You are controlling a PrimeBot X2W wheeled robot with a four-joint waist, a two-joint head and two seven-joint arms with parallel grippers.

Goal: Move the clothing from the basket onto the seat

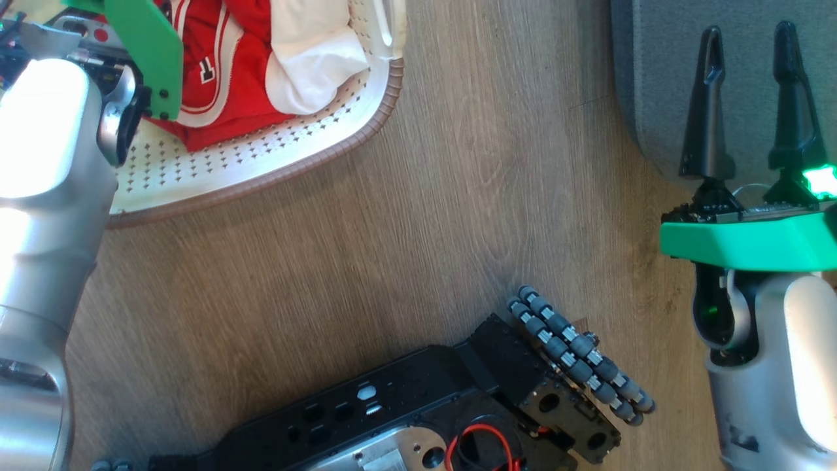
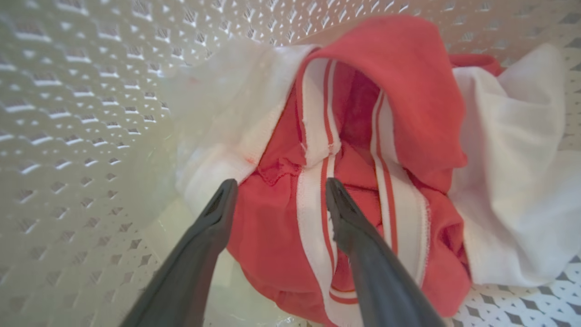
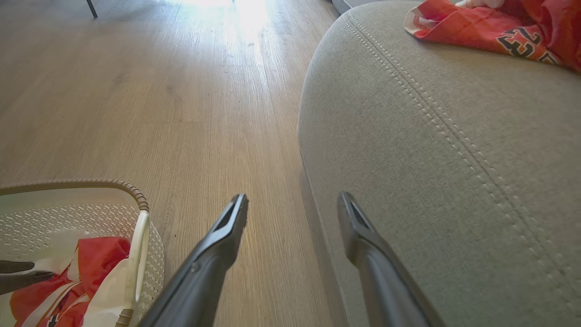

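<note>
Left wrist view | left claw (image 2: pixel 280 181) spread over clothing (image 2: pixel 408 91) | in basket (image 2: pixel 68 113)

Our black base (image 1: pixel 392 412) is a holed chassis with a red cable (image 1: pixel 484 433) looped inside and a grey roller wheel (image 1: pixel 579 353) at its right corner. Either side of the base, our left forearm (image 1: pixel 39 163) and right forearm (image 1: pixel 778 379) are glossy silver-white, each capped by a green wrist plate (image 1: pixel 745 243). The right claw (image 1: pixel 749 33) has two long dark tapered fingers (image 1: pixel 706 118) beside a glowing green lamp (image 1: pixel 820 180).
</note>
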